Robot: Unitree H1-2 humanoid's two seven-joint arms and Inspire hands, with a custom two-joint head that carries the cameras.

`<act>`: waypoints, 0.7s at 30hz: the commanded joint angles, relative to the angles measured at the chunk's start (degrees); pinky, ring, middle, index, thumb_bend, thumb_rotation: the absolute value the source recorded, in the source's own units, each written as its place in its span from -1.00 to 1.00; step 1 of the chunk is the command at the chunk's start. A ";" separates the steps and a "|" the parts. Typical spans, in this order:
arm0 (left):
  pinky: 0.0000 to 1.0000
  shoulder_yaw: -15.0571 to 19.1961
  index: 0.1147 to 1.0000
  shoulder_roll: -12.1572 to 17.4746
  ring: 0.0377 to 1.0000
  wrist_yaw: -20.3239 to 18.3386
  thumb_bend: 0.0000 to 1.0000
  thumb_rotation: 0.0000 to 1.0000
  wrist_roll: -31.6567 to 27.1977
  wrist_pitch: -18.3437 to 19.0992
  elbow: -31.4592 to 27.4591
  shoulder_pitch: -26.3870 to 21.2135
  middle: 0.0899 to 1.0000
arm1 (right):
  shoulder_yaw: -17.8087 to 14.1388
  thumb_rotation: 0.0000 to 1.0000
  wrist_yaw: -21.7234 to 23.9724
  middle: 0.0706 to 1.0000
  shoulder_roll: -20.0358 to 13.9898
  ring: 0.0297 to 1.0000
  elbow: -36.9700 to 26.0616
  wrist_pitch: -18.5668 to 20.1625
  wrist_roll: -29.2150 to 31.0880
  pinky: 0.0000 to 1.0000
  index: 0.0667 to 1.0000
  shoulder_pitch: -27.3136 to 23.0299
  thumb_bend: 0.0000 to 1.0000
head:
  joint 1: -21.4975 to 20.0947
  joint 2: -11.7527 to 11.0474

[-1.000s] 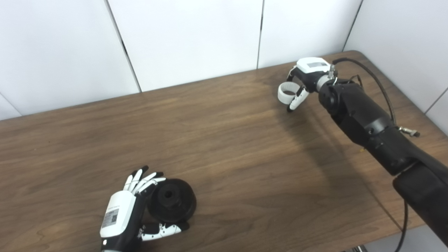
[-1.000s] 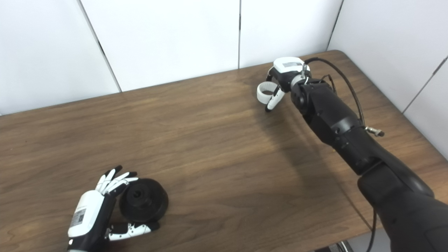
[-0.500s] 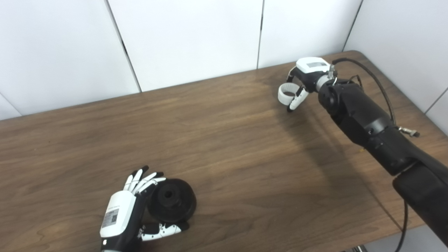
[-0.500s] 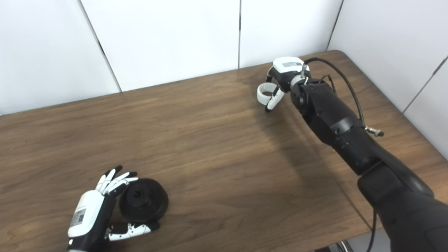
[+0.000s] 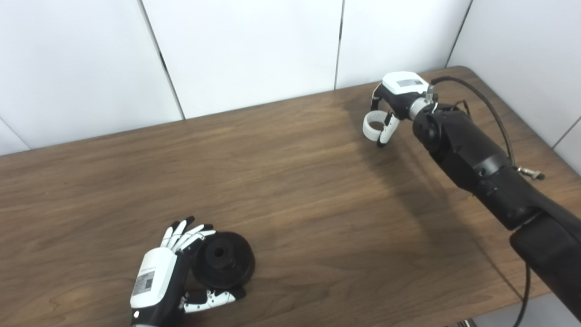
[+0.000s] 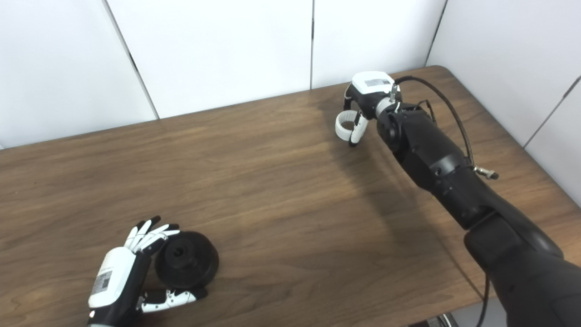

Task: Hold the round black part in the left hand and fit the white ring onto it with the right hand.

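Observation:
The round black part (image 5: 222, 260) lies flat on the brown table (image 5: 290, 190) near its front left, hub hole facing up. My left hand (image 5: 165, 274) sits against the part's left side. Its fingers (image 5: 187, 230) are spread above the rim and its thumb (image 5: 209, 298) reaches under the near edge, not closed on it. At the far right, my right hand (image 5: 396, 96) pinches the white ring (image 5: 373, 127) between thumb and fingers, just above the tabletop. The ring (image 6: 345, 125) hangs left of the palm, opening tilted upward.
White wall panels (image 5: 245, 50) rise behind the table and along its right side. My right arm (image 5: 472, 154) stretches across the table's right part, with a black cable (image 5: 488, 106) looping over it. The table's front edge (image 5: 408, 318) runs along the bottom right.
The white ring now sits a little lower under the right hand and lies flatter. The left hand and black part are unmoved. The whole view has shifted slightly.

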 commanded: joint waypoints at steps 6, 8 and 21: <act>1.00 -0.26 -0.17 -0.07 0.91 0.03 0.04 -0.87 2.19 1.05 0.54 0.23 0.65 | -0.63 -0.74 -1.35 0.57 -2.54 0.83 -0.96 -1.88 -0.12 1.00 -0.10 -1.05 0.04 | 1.25 0.31; 1.00 -0.42 -0.17 -0.29 0.91 -0.05 0.04 -0.87 2.51 1.29 0.34 0.26 0.64 | -0.43 -0.73 -0.58 0.58 -3.01 0.83 -2.55 -2.21 -0.29 1.00 -0.10 -0.82 0.04 | 2.16 0.53; 1.00 -3.17 -0.17 -2.36 0.87 -1.86 0.05 -0.87 7.04 6.25 -0.59 0.49 0.60 | -2.54 -0.73 6.24 0.58 -6.01 0.86 -27.12 -5.99 1.34 1.00 -0.10 5.51 0.05 | 9.14 2.81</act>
